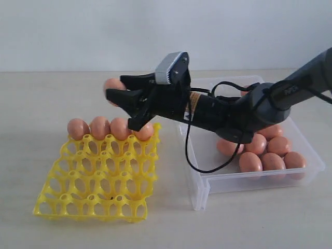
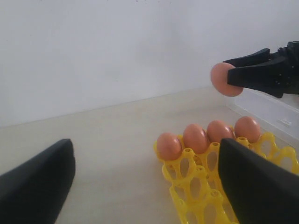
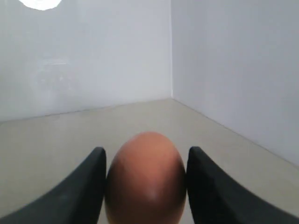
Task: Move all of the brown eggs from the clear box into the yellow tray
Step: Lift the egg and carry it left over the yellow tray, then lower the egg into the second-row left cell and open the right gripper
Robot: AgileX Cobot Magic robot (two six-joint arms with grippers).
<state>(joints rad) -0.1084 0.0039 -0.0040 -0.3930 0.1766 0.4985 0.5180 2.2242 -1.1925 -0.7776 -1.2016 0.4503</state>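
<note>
Lower left of the exterior view: the yellow tray sits on the tabletop with four brown eggs seated along its far row and the other cups vacant. The left tool, seen only in its wrist view, stands wide and empty. Upper centre: the right tool is clamped across the long sides of one egg, aloft above that filled row in the frame. The free cups lie lower in frame from it. Right: the clear box holds further eggs.
</note>
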